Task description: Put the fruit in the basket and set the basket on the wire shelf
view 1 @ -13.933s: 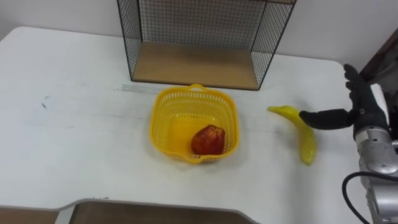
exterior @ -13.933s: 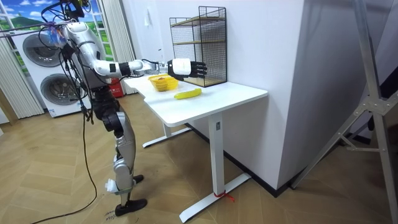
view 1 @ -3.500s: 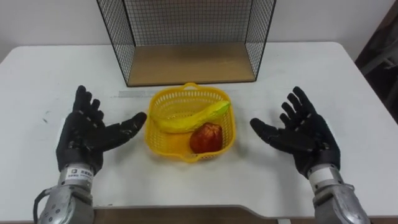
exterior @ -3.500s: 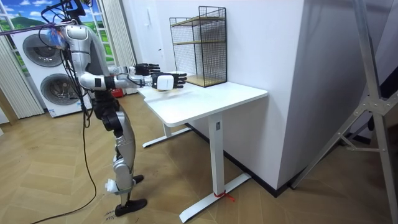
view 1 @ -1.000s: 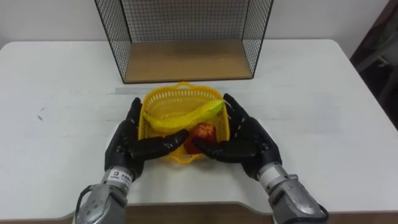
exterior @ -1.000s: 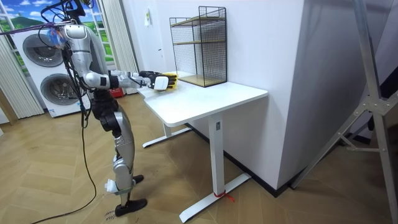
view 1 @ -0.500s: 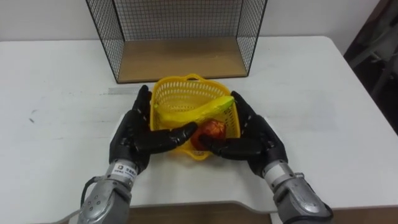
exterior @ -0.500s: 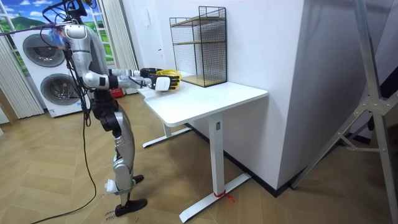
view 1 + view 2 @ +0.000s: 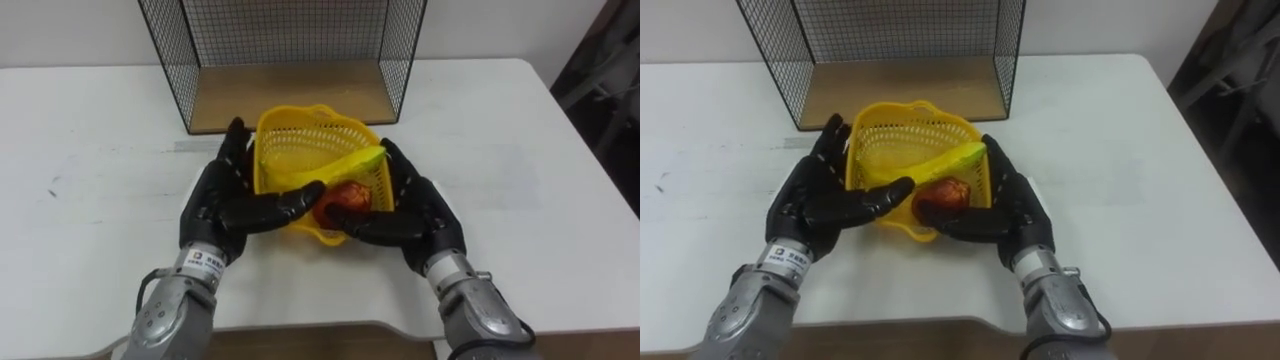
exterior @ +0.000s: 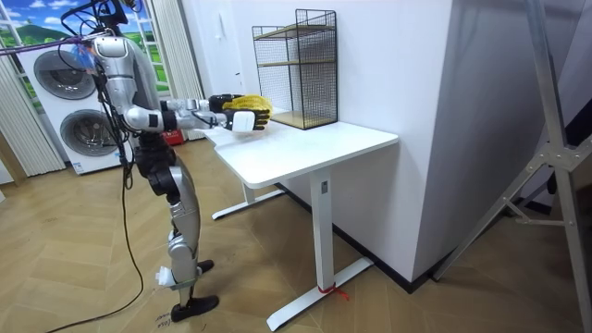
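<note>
1. Since the picture one second ago, the basket [image 9: 300, 150] has been rising. It was sitting on the table [image 9: 100, 130] then, and the room view is now showing it clear of the tabletop.
2. The left hand [image 9: 225, 205] is pressing against the basket's left side. Its fingers are lying straight along the wall and its thumb is reaching across over the near edge.
3. The right hand [image 9: 415, 215] is pressing against the basket's right side in the same way, with straight fingers and the thumb stretching inward over the near wall.
4. Neither hand is curling round the rim. The basket is being carried clamped between the two flat hands.
5. The basket is hanging slightly tilted, not level, in front of the wire shelf [image 9: 290, 95].
6. The banana [image 9: 340, 168] is lying inside the basket, slanting from the middle up toward the right rim.
7. The red fruit [image 9: 350, 195] is sitting inside at the near right corner, just below the banana and touching the basket's wall.
8. The wire shelf is standing at the far edge of the table, with its wooden bottom board bare and its open front facing the robot.
9. In the room view, the robot is standing upright at the end of the table on the room view's left, holding both arms out forward over it.
</note>
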Controlling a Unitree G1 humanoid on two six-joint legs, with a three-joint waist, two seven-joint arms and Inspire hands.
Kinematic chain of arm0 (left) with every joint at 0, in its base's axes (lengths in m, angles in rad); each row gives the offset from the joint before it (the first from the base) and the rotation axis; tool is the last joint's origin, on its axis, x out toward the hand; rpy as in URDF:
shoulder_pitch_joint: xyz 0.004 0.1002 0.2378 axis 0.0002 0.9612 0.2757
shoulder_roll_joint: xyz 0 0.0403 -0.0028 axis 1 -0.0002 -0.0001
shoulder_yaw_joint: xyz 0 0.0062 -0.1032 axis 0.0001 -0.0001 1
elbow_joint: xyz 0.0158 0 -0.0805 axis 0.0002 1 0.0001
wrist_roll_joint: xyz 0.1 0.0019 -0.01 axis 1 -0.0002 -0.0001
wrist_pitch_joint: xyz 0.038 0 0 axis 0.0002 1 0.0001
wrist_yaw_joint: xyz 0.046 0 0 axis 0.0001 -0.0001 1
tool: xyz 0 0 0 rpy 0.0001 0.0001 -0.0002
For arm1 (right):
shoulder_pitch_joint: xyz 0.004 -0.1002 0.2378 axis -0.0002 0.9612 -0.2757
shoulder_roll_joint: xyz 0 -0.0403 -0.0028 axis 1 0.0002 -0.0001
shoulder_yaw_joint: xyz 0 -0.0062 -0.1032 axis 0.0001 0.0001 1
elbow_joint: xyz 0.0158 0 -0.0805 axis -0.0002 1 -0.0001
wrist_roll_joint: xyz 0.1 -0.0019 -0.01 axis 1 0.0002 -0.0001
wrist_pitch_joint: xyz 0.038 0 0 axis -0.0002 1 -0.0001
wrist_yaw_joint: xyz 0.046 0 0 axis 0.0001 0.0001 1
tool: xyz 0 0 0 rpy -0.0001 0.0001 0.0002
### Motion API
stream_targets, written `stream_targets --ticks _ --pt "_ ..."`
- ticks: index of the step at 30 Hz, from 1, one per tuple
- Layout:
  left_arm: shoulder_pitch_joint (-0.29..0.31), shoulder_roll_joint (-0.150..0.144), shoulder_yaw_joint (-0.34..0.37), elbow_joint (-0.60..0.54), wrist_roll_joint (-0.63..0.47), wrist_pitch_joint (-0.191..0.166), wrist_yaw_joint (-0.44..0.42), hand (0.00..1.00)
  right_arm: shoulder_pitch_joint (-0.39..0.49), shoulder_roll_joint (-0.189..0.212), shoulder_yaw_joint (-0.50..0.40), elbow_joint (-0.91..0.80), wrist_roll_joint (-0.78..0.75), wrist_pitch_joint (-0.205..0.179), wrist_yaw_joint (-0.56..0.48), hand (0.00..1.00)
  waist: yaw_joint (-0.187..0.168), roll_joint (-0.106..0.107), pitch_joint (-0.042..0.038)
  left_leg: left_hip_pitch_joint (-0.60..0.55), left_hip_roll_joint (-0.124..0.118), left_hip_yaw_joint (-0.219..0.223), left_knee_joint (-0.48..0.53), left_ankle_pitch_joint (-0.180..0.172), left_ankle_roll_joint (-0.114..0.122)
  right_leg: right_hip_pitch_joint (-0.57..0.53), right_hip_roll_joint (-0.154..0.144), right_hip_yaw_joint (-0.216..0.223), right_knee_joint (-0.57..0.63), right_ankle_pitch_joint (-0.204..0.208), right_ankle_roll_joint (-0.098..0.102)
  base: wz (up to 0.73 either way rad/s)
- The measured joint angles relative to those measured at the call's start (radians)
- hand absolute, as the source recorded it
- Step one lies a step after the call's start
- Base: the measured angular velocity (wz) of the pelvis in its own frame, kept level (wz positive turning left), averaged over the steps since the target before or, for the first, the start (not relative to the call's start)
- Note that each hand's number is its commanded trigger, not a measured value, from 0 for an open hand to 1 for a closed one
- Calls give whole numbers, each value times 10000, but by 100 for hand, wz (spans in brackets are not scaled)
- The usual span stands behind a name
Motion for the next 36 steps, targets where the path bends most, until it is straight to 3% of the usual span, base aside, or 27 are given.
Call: stream_targets --ticks 11,18,25,36 --pt "-244 -14 80 -107 -16 -253 10 0 -110 0 -14 -503 -2 -173 -12 0 9 -13 6 50 0 45 -29 1 0 2 -2 31 -12 -1 1 0" --pt "-246 -15 56 -106 -12 -286 72 0 -112 -1 -17 -765 -4 -342 -13 0 16 -18 9 82 1 45 -27 0 0 4 -3 29 14 -1 1 0" --pt "-245 -120 9 -74 -8 -290 99 0 -112 -20 -120 -1585 -1109 -345 -12 0 -22 -16 9 133 -4 22 -55 1 -1 69 -5 24 5 -1 2 0" --pt "-237 -64 26 -66 -1 -269 98 0 -112 -11 -166 -1628 -1306 -342 14 0 55 1 22 325 43 128 -96 -5 -7 117 14 88 66 -4 5 -2"
